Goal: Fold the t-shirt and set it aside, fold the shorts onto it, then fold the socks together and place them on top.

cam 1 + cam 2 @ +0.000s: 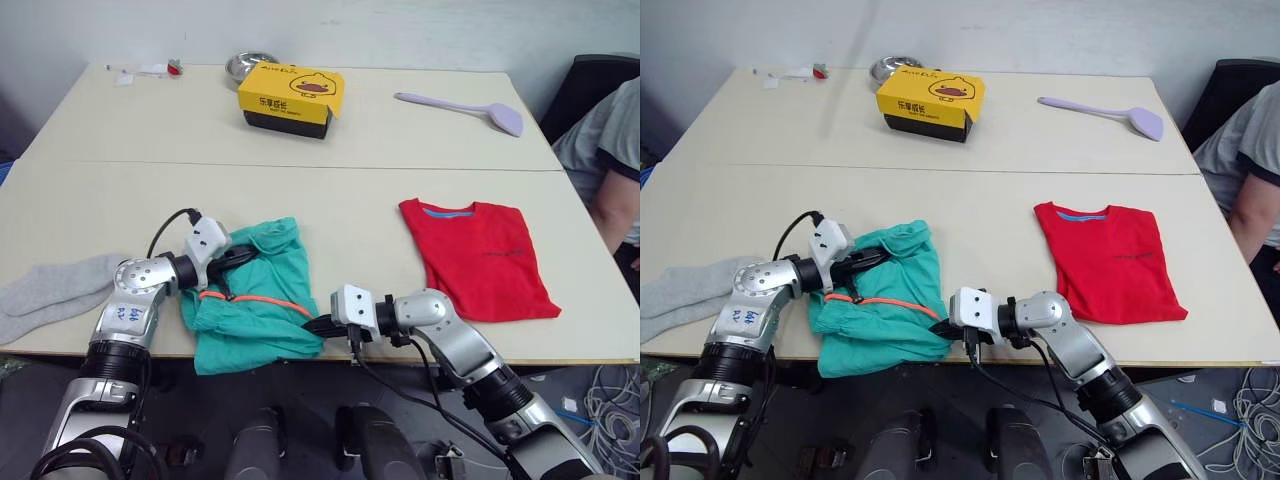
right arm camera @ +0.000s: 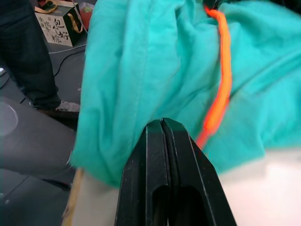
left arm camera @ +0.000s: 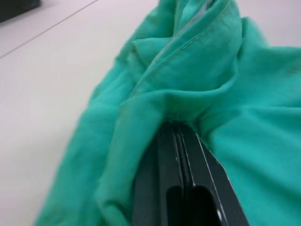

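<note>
The shorts (image 1: pixel 255 297) are lying crumpled at the near edge of the surface (image 1: pixel 330 200), left of centre, with part of the cloth hanging over the edge and the orange drawstring (image 1: pixel 262 301) running across them. The left hand (image 1: pixel 240 256) is reaching in from the left and sitting on the far left part of the shorts, its fingers pressed together with a fold of the teal cloth bunched around the tips, pinching it. The right hand (image 1: pixel 318 324) is coming in from the right at the near edge, its fingers (image 2: pixel 164 141) closed flat against each other right at the near right corner of the shorts; whether any cloth is caught between them I cannot tell.

The t-shirt (image 1: pixel 480 258) is lying folded flat to the right, well apart from both hands. The socks (image 1: pixel 50 292) are resting at the far left near edge, beyond the left arm.

Farther back, a yellow box (image 1: pixel 290 97) is standing near a metal bowl (image 1: pixel 248 66), and a lilac spatula (image 1: pixel 465 108) is lying to the right. A person's arm (image 1: pixel 612 170) is showing at the right edge.
</note>
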### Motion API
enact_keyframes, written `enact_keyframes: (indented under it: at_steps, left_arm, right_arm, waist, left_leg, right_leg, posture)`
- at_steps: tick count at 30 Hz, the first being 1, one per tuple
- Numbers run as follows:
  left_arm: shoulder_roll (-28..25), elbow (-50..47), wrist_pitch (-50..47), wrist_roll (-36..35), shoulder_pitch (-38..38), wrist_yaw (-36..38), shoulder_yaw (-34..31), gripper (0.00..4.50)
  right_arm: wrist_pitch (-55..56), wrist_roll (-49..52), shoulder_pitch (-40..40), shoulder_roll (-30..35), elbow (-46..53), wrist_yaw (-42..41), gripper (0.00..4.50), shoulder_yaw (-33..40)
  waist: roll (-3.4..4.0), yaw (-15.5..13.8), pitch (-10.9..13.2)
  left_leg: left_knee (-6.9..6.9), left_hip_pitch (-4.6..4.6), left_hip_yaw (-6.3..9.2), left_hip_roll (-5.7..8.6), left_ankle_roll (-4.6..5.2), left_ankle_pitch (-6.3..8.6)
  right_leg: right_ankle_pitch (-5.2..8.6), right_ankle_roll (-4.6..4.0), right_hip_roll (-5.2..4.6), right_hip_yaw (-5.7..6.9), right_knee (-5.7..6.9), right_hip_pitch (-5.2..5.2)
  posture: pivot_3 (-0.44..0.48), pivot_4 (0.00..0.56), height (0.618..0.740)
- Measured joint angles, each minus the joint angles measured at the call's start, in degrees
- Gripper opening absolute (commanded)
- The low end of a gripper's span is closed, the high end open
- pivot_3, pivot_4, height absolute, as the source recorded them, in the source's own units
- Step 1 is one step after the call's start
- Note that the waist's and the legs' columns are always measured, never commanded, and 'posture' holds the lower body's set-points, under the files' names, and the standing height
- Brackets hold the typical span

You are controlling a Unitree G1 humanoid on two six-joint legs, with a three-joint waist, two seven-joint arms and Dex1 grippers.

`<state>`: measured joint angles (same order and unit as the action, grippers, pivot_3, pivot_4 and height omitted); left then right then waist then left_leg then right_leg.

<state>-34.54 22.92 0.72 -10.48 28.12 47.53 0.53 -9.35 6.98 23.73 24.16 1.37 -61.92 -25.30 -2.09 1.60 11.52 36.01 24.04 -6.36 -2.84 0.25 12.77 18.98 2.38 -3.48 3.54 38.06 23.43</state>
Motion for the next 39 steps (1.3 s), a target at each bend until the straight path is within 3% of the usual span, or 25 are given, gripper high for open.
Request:
enact_keyframes:
  at_steps: [4, 8, 12, 19, 25, 29, 31, 34, 39]
  left_arm:
    - [-0.31, 0.02, 0.12, -3.06, -0.69, 1.18, -3.22, 0.0]
    - [-3.97, -8.66, -5.69, -14.11, -4.17, 13.43, -7.12, 0.0]
    - [-7.51, -18.54, -11.37, -19.2, -7.32, 20.27, -7.77, 0.0]
    - [-7.96, -24.95, -11.47, -16.04, -17.22, 19.17, -5.97, 0.0]
    - [-6.03, -23.84, -4.47, -9.51, -23.3, 16.0, -4.71, 0.0]
    - [-5.81, -25.02, -1.4, -10.05, -27.33, 15.83, -5.65, 0.0]
    - [-4.88, -26.24, -3.62, -13.33, -29.07, 15.6, -7.32, 0.0]
    - [-3.96, -30.74, -10.11, -19.5, -30.7, 13.11, -10.4, 0.58]
    - [-6.49, -38.87, -14.66, -25.85, -31.25, 11.96, -17.25, 2.08]
  right_arm:
    - [-1.65, 1.23, -0.33, 1.11, 1.07, -1.03, 0.04, 1.04]
    - [-4.21, 4.68, 0.74, 0.79, 2.83, -1.83, 0.04, 3.26]
    - [-4.71, 5.09, 5.0, -3.05, 2.46, 0.05, 0.04, 3.94]
    - [-1.31, 0.69, 8.87, -13.22, -9.93, 8.01, 0.04, 2.83]
    - [3.43, -4.15, 12.05, -16.94, -21.22, 14.73, 0.04, 3.25]
    - [2.27, -2.67, 13.46, -16.7, -22.66, 14.9, 0.04, 5.91]
    - [-2.7, 1.29, 12.48, -14.92, -18.69, 12.21, 0.38, 7.88]
    - [-17.31, 10.61, 10.73, -9.88, -7.56, 7.53, 1.25, 11.21]
    - [-43.46, 22.73, 12.3, -1.22, 3.88, 5.63, 2.95, 14.41]
  waist:
    - [0.0, 0.14, 0.0]
    - [-0.01, 0.18, 0.01]
    - [0.0, 0.18, 0.01]
    - [0.0, 0.24, 0.01]
    - [0.02, 0.38, 0.01]
    - [0.12, 0.56, -0.05]
    - [0.13, 0.54, -0.05]
    - [0.13, 0.38, -0.03]
    - [0.14, 0.48, -0.04]
  left_leg:
    - [-0.01, 0.02, -0.01, -0.03, -0.01, 0.0]
    - [-0.02, 0.06, 0.0, -0.03, -0.25, -0.12]
    - [-0.05, 0.03, 0.01, -0.02, -0.25, -0.11]
    - [-0.07, 0.06, 0.01, -0.02, -0.22, -0.09]
    - [-0.1, 0.04, 0.01, 0.0, -0.06, 0.03]
    - [-0.33, 0.0, 0.01, 0.0, -0.07, 0.02]
    - [-0.37, 0.03, 0.02, -0.01, -0.05, 0.03]
    - [-0.36, 0.08, 0.13, -0.01, -0.02, 0.03]
    - [-0.38, 0.0, 0.2, -0.01, -0.04, 0.0]
  right_leg:
    - [0.0, 0.0, 0.01, 0.0, 0.02, 0.03]
    - [0.0, -0.01, 0.01, 0.02, -0.03, 0.05]
    - [0.01, -0.02, 0.0, 0.0, -0.02, 0.03]
    - [0.01, -0.03, 0.0, -0.02, -0.06, 0.06]
    - [0.01, -0.04, -0.07, -0.03, -0.08, 0.06]
    - [0.03, -0.07, -0.1, -0.04, -0.15, 0.07]
    - [0.03, -0.06, -0.1, -0.03, -0.17, 0.09]
    - [0.03, -0.06, -0.11, 0.02, -0.18, 0.09]
    - [0.04, -0.14, -0.12, 0.05, -0.18, 0.05]
  posture:
    - [0.0, 0.15, 0.74]
    - [0.0, 0.15, 0.74]
    - [0.0, 0.15, 0.74]
    - [0.0, 0.15, 0.74]
    - [0.0, 0.15, 0.74]
    - [0.0, 0.15, 0.74]
    - [0.0, 0.15, 0.74]
    - [0.0, 0.15, 0.74]
    - [0.0, 0.15, 0.74]
